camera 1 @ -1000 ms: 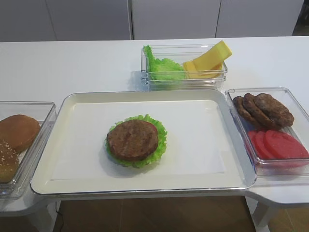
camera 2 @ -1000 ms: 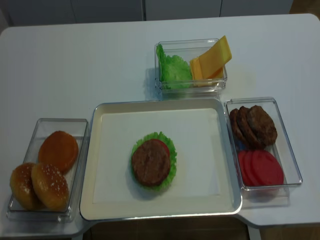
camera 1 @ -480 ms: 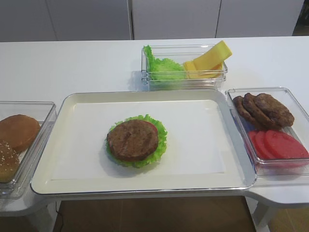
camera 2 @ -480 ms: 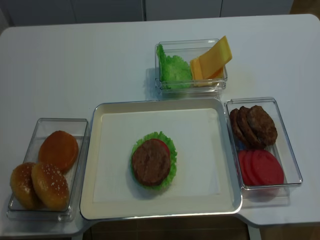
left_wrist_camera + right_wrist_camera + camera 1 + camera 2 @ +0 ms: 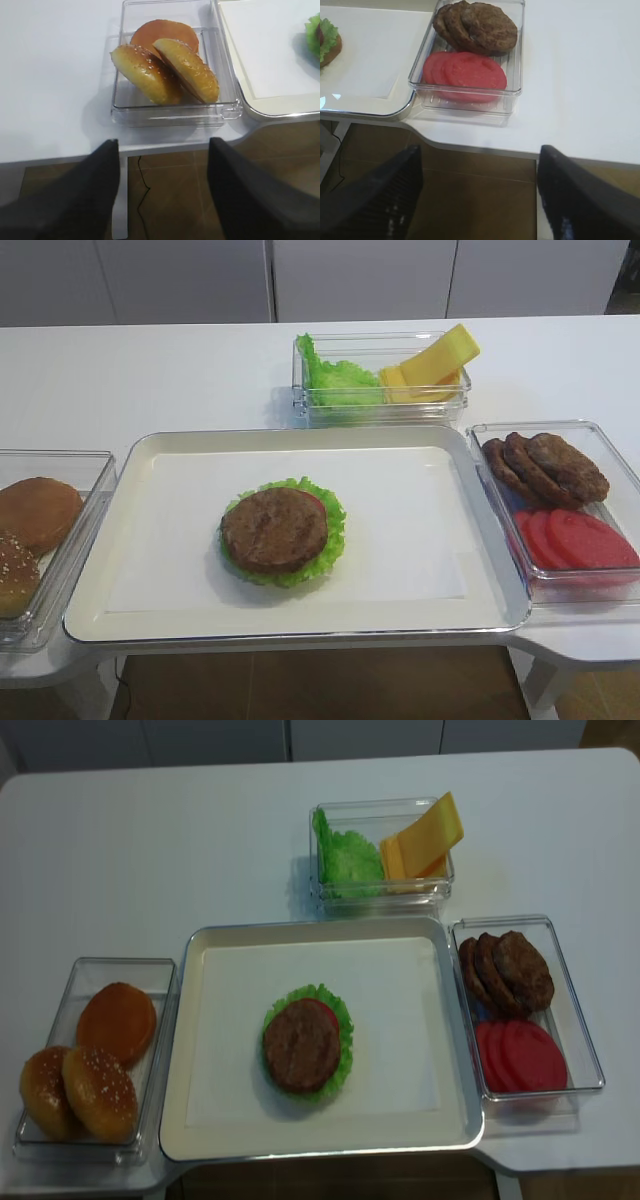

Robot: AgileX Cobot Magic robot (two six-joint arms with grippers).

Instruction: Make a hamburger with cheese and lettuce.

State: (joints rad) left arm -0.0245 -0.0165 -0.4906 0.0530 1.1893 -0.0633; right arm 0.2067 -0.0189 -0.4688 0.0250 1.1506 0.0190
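A: Where does the hamburger (image 5: pixel 281 531) sit?

B: On the white sheet inside the metal tray (image 5: pixel 140 455), left of the tray's middle. A brown patty lies on top, a red tomato edge shows at its right, and frilly green lettuce rings the stack. There is no bun on it.

A: And the cheese (image 5: pixel 432 367)?

B: In the clear box (image 5: pixel 380 415) behind the tray, in its right half. The yellow slices lean upward to the right, over the box's rim. Loose lettuce (image 5: pixel 335 380) fills the left half of the same box.

A: The right gripper (image 5: pixel 479 200)?

B: Jaws wide apart, nothing between them. It hangs off the table's front edge, near the clear container (image 5: pixel 517 60) that holds spare patties (image 5: pixel 477 27) at the back and tomato slices (image 5: pixel 465 70) at the front.

A: The left gripper (image 5: pixel 164 192)?

B: Fingers also spread, with nothing between them, past the table edge in front of the bun box (image 5: pixel 172 112). Three bun pieces (image 5: pixel 165 67) lie in it: two seeded ones leaning at the front and a smooth one behind.

A: Is either arm visible in the overhead views?

B: No, only the wrist views show the fingers.
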